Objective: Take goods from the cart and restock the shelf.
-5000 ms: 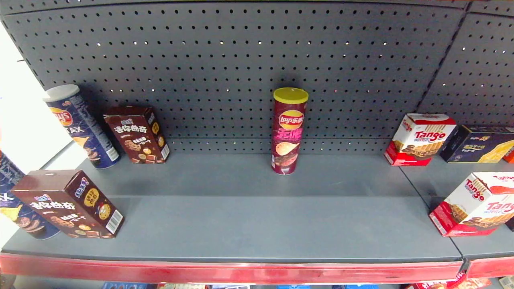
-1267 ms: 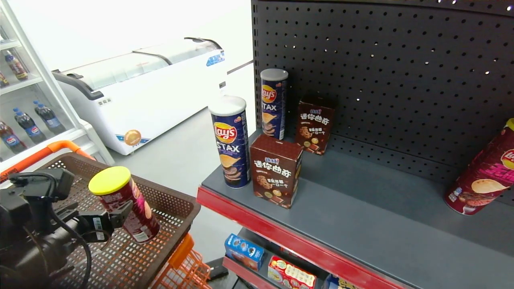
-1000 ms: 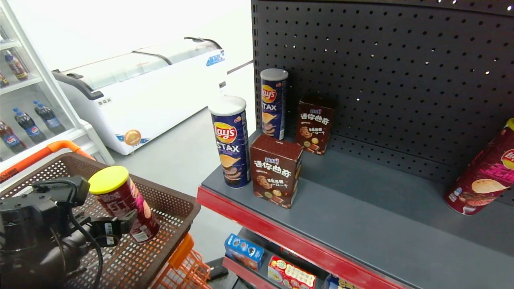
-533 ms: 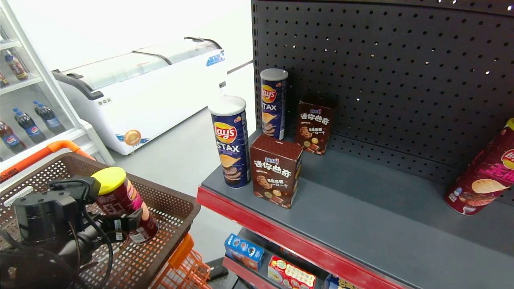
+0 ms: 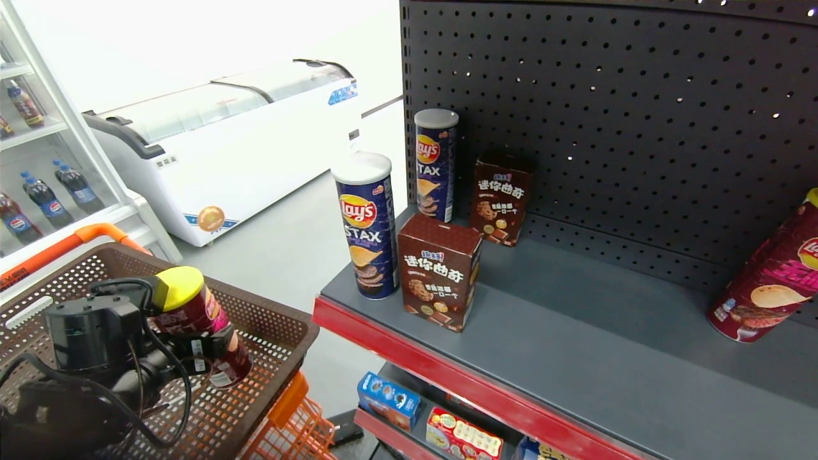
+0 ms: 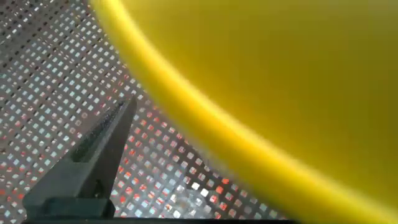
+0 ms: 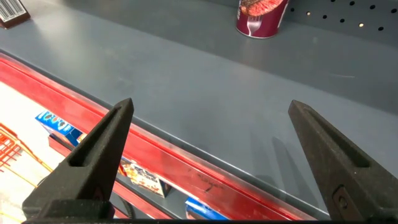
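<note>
- The shelf [image 5: 562, 332] is filling the right of the frame, carrying tubes [image 5: 367, 227] and boxes [image 5: 438, 271]. The right gripper [image 7: 211, 104] is hovering over its front edge, fingers spread wide.
- The cart [image 5: 291, 327], lower left, is holding one red can [image 5: 195, 313], leaning.
- The left gripper [image 5: 192, 342] is straddling it, fingers apart. Closing on a leaning can, I'd guess, risks it slipping or toppling.

i see the cart [image 5: 281, 322] left of the shelf [image 5: 575, 364], with one can [image 5: 199, 313] in it. on the shelf's left end, front tube [image 5: 367, 230] stands just left of front box [image 5: 438, 271]; back tube [image 5: 434, 166] and back box [image 5: 501, 198] stand behind them, far can [image 5: 763, 281] well right.
</note>
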Available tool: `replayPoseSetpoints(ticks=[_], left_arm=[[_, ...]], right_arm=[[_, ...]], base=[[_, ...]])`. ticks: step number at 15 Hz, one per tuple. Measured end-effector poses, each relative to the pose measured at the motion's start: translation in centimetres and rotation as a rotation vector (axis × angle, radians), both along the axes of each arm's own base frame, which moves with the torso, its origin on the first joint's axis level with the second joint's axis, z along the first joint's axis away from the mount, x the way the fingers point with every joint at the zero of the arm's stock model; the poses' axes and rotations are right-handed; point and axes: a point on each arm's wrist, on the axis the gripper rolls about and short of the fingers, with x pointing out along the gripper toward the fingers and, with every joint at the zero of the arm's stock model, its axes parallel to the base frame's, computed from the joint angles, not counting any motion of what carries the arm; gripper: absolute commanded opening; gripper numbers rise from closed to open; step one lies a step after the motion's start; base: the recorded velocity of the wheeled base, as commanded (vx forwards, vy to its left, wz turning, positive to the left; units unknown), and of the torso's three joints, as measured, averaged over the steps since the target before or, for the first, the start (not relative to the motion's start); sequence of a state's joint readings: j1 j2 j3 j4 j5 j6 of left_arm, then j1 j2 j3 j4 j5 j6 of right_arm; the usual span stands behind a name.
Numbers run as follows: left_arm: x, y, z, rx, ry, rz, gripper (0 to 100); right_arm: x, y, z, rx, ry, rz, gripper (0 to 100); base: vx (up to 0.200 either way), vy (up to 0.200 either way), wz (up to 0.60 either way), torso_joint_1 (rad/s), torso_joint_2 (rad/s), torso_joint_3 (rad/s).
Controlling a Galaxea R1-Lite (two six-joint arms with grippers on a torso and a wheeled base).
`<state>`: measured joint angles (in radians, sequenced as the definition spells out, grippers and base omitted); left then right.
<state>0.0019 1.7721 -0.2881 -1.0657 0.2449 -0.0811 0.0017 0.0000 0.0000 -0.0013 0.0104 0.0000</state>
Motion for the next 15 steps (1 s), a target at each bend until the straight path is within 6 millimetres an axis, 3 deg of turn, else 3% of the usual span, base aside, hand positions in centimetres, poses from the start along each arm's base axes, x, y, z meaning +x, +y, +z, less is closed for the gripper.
replayPoseSetpoints(ticks=[1, 11, 15], left_arm=[[0.1, 0.0, -0.1, -0.007, 0.003, 0.002, 0], [2.2, -0.5, 0.4, -0.036, -0.041, -0.014, 0], [1.0, -1.9, 3.3, -0.031, -0.104, -0.16, 0]], right_arm=[[0.0, 0.0, 0.0, 0.0, 0.0, 0.0, 100], [0.0, 0.0, 0.0, 0.0, 0.0, 0.0, 100], [0.0, 0.0, 0.0, 0.0, 0.0, -0.001, 100]], base=[[0.0, 0.0, 0.0, 0.0, 0.0, 0.0], [0.0, 0.0, 0.0, 0.0, 0.0, 0.0], [0.0, 0.0, 0.0, 0.0, 0.0, 0.0]])
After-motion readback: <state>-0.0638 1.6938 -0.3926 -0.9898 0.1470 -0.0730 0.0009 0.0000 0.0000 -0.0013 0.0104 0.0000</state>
